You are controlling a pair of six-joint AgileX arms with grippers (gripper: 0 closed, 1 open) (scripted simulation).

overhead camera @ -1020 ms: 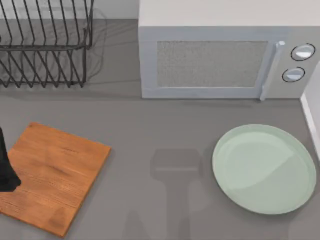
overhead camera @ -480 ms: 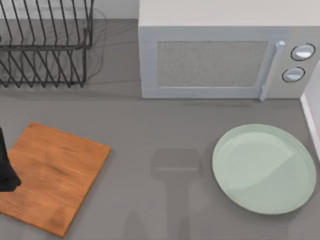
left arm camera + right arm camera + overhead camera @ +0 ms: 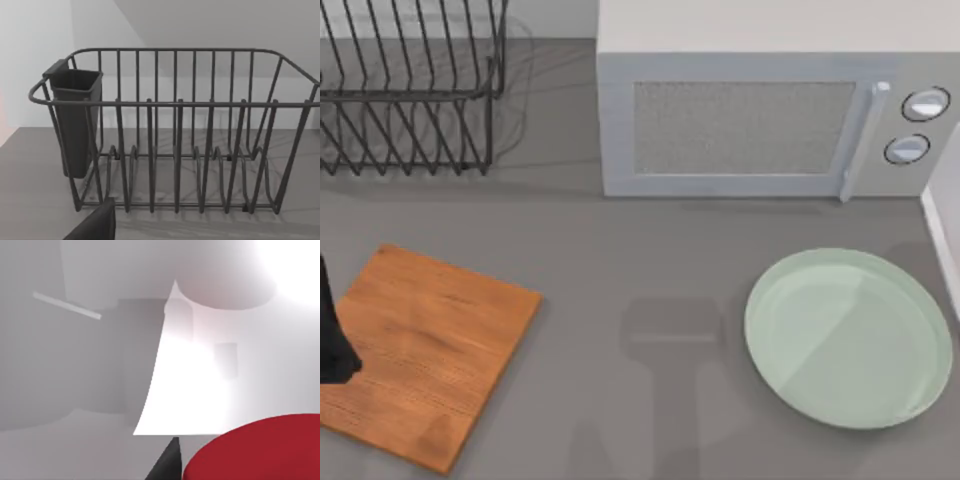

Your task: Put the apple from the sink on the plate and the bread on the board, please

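While a grey countertop (image 3: 620, 260) stretches across the simulated kitchen, a white microwave (image 3: 770, 110) stands against the back wall, its door shut and two round dials at its right end. At the back left sits a dark wire dish rack (image 3: 410, 90), seen up close from the left wrist with a dark cutlery cup (image 3: 75, 120) hung at one end. On the right lies the plate (image 3: 845, 340), pale mint and bare; on the left, the board (image 3: 425, 355), tilted, nothing on it. My left arm (image 3: 332, 330) shows as a dark shape at the left edge, over the board's side. The apple (image 3: 260, 450) looms red before the right wrist camera, among pale walls. Whether either claw is wide or narrow cannot be told.
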